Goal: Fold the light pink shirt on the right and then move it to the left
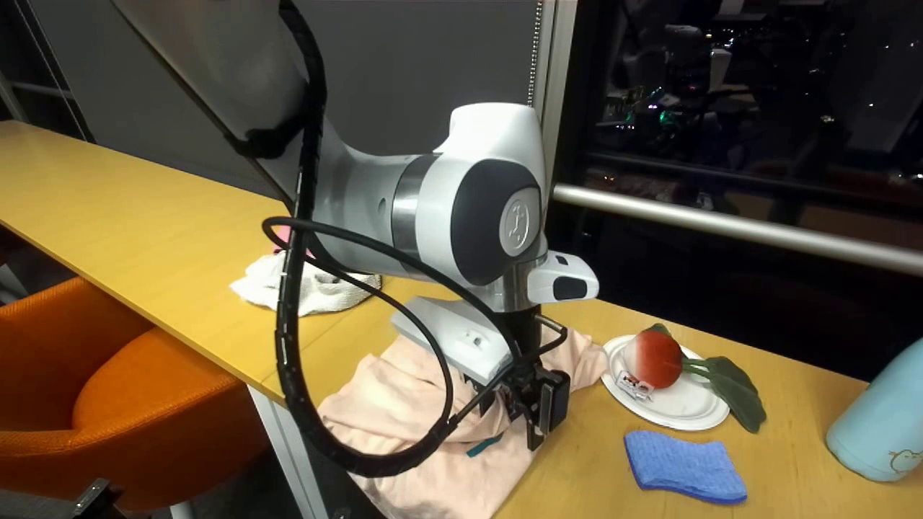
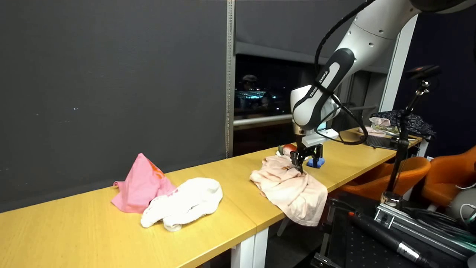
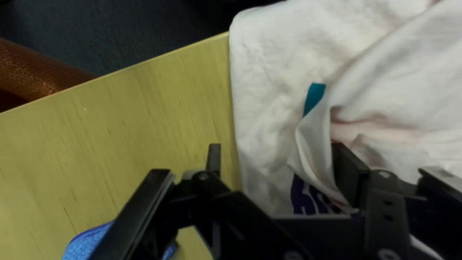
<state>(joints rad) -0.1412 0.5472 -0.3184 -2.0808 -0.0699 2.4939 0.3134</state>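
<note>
Across the table (image 2: pixel 353 160), the pale shirt (image 2: pixel 297 190) apparently runs lengthwise, one end overhanging.

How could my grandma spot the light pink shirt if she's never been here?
Look along the yellow table to the black gripper. The light pink shirt lies crumpled there, one end drooping over the table's edge. The white cloth and brighter pink cloth don't droop like that, and neither has its pale peachy colour.
</note>
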